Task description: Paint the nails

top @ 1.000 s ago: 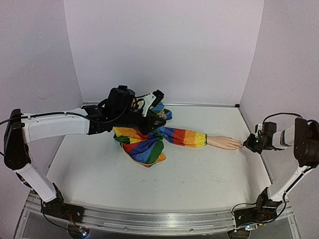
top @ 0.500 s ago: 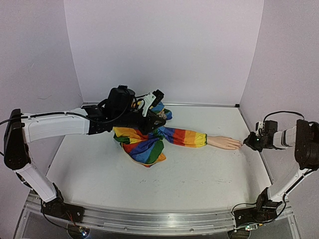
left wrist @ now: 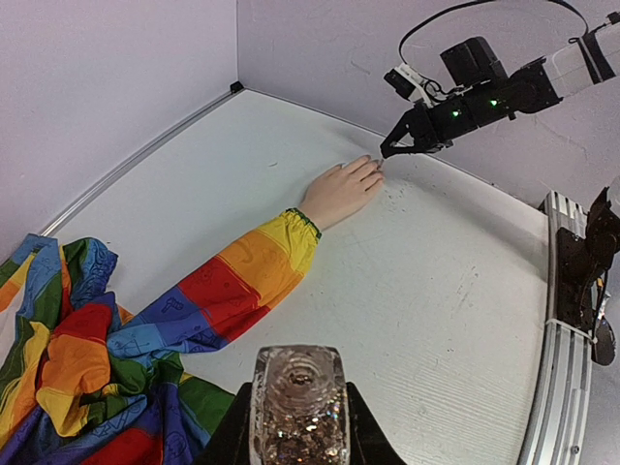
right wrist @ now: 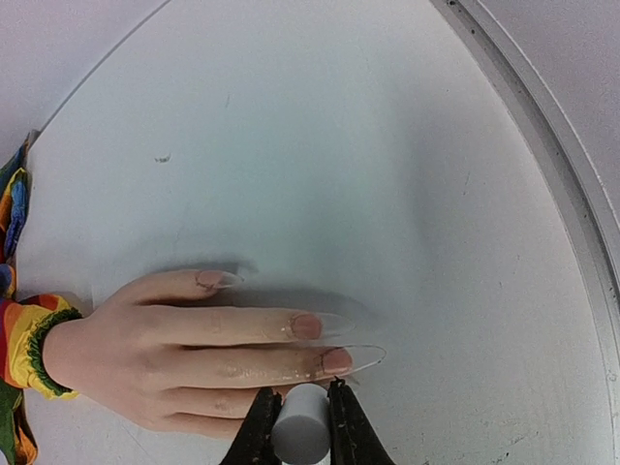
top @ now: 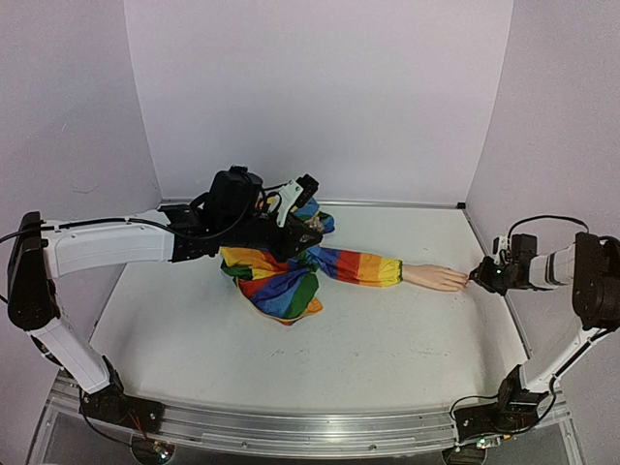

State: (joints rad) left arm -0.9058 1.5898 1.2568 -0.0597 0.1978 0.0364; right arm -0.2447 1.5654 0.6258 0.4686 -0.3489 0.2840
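The pale peach mannequin hand (top: 436,278) lies flat on the table at the end of a rainbow-striped sleeve (top: 339,264). Its nails (right wrist: 334,361) are long and clear in the right wrist view. My right gripper (top: 477,280) is shut on a grey cylindrical brush handle (right wrist: 299,434) right at the fingertips, over the lower fingers. The hand (left wrist: 339,192) and the right gripper (left wrist: 387,150) also show in the left wrist view. My left gripper (top: 305,189) is shut on a small clear glitter polish bottle (left wrist: 298,407), held above the bunched rainbow cloth at the back left.
The rainbow cloth (top: 276,281) is heaped in the table's middle left. A raised metal rim (right wrist: 542,155) runs along the table's right edge close to my right gripper. Lilac walls (top: 320,87) enclose the back and sides.
My right gripper has edged slightly left toward the fingertips. The left arm and the hand have not moved.
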